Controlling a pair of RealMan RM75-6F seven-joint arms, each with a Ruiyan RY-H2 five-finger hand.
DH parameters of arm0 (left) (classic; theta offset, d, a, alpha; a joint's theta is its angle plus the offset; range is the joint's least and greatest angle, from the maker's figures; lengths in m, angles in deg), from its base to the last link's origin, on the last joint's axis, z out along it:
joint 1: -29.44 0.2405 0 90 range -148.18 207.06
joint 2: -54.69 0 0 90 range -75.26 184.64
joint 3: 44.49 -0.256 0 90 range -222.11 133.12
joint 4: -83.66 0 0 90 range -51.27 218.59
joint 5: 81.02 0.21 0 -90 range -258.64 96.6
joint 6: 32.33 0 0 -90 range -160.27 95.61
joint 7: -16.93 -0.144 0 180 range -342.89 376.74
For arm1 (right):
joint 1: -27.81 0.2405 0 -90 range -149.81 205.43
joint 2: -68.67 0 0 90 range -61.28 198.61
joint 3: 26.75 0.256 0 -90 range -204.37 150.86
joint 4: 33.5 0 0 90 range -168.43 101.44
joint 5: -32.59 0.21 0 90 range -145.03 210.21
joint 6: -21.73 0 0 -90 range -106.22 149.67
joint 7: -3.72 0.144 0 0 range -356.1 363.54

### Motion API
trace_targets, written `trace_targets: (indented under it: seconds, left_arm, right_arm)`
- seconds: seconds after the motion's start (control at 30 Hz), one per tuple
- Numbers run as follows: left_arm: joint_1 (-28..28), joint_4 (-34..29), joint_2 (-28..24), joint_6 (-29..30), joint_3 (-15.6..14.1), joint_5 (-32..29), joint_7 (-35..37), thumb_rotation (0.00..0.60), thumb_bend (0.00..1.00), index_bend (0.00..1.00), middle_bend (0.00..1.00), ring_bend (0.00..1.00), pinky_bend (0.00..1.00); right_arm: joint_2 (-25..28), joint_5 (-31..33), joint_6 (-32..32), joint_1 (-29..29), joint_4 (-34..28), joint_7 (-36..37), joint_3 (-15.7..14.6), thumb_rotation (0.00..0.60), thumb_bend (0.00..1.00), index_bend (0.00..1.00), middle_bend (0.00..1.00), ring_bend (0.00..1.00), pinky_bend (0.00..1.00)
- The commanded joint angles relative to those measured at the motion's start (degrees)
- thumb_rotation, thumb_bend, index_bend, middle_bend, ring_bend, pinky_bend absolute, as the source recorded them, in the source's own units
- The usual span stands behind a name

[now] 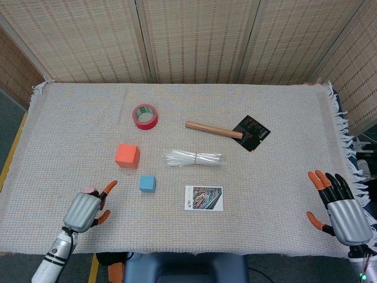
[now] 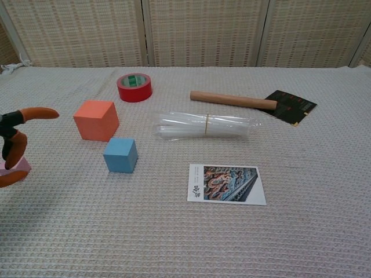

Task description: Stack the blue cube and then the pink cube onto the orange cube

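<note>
Woven cloth [image 1: 70, 130] | three cubes: orange cube [image 1: 127, 155], blue cube [image 1: 147, 183], pink cube [image 1: 89, 190] | left hand [image 1: 85, 210]: fingers half curled, empty | right hand [image 1: 344, 213]: fingers spread, empty

No readable text anywhere, green marks on the red tape roll [image 2: 134, 87] too blurred, red print on the black card [image 2: 291, 106] too small, picture postcard [image 2: 226, 183] caption illegible
</note>
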Motion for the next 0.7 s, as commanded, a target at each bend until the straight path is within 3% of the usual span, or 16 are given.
trace_targets:
  seconds: [0.03,0.2,0.47,0.7]
  left_arm:
    - [-5.81,2.36,5.51,-6.48,4.42,-5.21,-3.86,0.6,0.32,0.14,0.95,0.82,0.99]
    - [-9.67,6.4,9.56,-11.04,6.91,-8.94,-3.77,0.6,0.32,0.19,1.0,0.99,1.0]
    - [-13.58,11.76,14.05,-13.39,8.69,-11.73,-5.66,0.6,0.32,0.22,1.0,1.0,1.0]
    - [-14.87,16.03,16.37,-13.37,8.52,-13.76,-8.47,0.6,0.32,0.22,1.0,1.0,1.0]
  right_arm:
    - [0.74,0.7,-0.11,-0.22,-0.42,0.8,0.38,0.536,0.2,0.0,0.0,0.0,0.0]
    - [1.29,1.52,0.4,-0.39,-0.64,0.95,0.4,0.536,0.2,0.0,0.0,0.0,0.0]
    - [2.15,3.18,2.45,0.06,-1.29,1.19,0.62,0.536,0.2,0.0,0.0,0.0,0.0]
    - [2.77,2.73,3.5,0.47,-1.41,2.31,0.3,0.536,0.2,0.0,0.0,0.0,0.0]
